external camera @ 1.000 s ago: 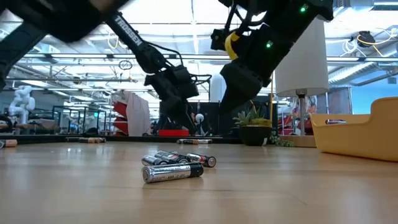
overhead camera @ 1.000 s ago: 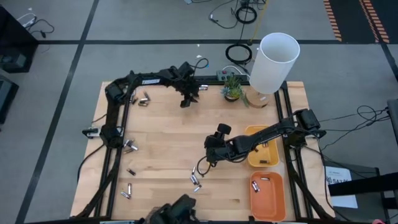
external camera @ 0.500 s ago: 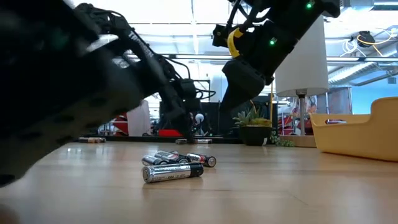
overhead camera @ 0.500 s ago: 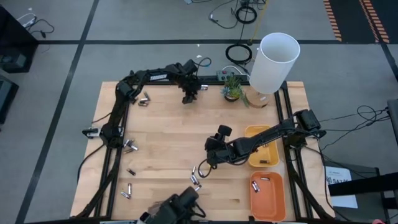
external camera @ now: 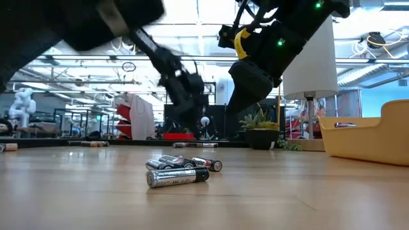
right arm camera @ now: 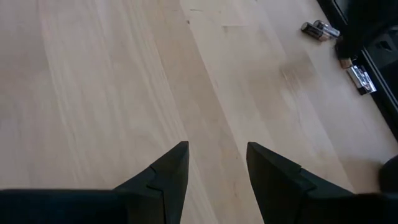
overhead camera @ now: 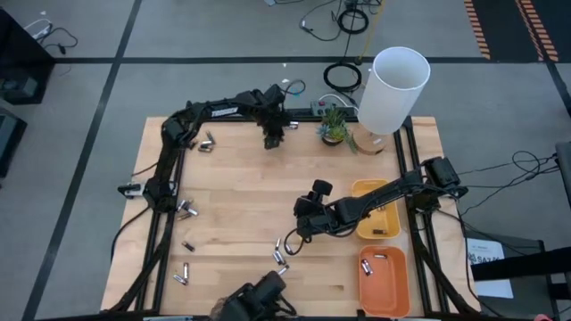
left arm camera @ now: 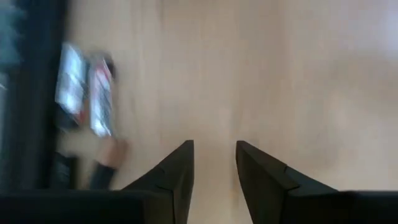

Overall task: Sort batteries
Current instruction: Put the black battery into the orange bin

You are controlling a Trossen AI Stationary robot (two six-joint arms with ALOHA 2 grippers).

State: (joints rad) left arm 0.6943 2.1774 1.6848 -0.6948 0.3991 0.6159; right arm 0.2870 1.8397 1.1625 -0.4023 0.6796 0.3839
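Observation:
Several small batteries lie on the wooden table: a cluster near the front middle, a pair at the far left, and others along the left side. My left gripper hangs open over bare wood near the far edge, right of the far-left pair. My right gripper stands open over bare wood, just above and to the right of the front cluster. Neither has anything between its fingers.
A yellow tray and an orange tray holding a battery stand at the right. A white lamp and a small plant stand at the back right. A dark object sits at the near edge.
My left gripper has shifted a little toward the table's far edge and rolled about its wrist, the arm stretching out straighter. My right gripper has kept still. The batteries by the far edge, near my left gripper, have shifted a little; the others have not moved.

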